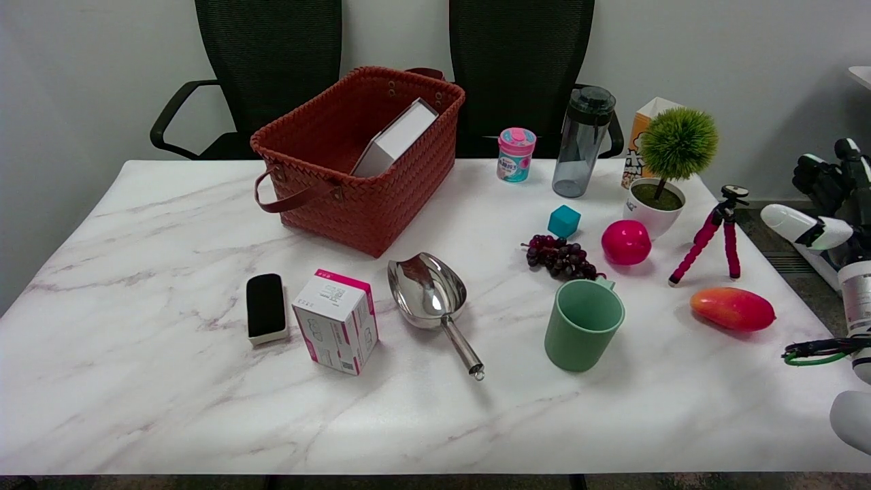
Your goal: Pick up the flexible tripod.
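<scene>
Pink tripod [714, 235] stands alone on the table [136, 381].
The right hand [833, 180], maybe, sits at its 3 o'clock, apart; I cannot tell how its fingers lie.

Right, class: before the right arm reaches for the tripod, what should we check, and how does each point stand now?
1. Tripod upright on its legs, on the table: ok.
2. Tripod free of neighbours: ok; the mango, pink ball and potted plant stand near but apart from it.
3. Nothing lying over the tripod: ok.
4. Right hand in view: ok, at the right edge, off the table.
5. Right hand empty: ok, nothing shows in it.
6. Fingers apart enough to grip: cannot tell.
</scene>
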`<state>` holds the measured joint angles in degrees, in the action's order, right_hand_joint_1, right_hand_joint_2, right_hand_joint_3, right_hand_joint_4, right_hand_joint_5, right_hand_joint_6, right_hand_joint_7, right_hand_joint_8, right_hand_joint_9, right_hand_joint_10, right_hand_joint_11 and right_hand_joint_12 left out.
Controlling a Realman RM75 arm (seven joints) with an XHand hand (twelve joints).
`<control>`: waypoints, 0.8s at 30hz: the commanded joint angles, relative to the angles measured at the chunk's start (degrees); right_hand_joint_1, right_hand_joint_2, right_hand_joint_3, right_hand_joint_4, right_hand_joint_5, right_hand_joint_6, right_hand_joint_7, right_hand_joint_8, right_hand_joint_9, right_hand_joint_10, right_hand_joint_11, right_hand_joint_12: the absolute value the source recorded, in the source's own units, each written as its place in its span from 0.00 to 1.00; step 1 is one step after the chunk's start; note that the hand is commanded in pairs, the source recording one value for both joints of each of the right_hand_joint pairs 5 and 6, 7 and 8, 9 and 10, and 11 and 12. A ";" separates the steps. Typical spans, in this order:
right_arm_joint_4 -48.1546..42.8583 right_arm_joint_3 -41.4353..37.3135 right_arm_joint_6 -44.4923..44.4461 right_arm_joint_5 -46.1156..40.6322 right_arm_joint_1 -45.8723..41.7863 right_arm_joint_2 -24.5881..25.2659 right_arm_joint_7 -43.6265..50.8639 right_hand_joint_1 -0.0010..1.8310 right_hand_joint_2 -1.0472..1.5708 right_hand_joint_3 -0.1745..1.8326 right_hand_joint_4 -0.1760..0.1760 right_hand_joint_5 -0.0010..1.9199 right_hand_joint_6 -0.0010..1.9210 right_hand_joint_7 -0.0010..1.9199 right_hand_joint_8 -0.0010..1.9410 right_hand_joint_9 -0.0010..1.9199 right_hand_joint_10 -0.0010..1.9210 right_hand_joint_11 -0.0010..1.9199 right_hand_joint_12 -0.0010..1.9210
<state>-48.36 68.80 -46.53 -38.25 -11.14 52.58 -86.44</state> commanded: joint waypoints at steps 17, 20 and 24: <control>-3.86 5.51 16.07 4.42 3.01 -1.46 0.91 0.59 0.24 0.44 0.50 0.00 0.00 0.16 0.15 0.15 0.15 0.02 0.02; -4.53 5.35 17.27 5.67 3.09 -1.46 0.91 0.59 0.23 0.44 0.50 0.00 0.00 0.15 0.15 0.14 0.14 0.02 0.02; -4.97 5.51 17.59 5.67 3.09 -1.46 0.91 0.59 0.23 0.43 0.50 0.00 0.00 0.15 0.14 0.14 0.14 0.02 0.02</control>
<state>-50.01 73.41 -35.04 -35.46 -8.55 51.38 -85.69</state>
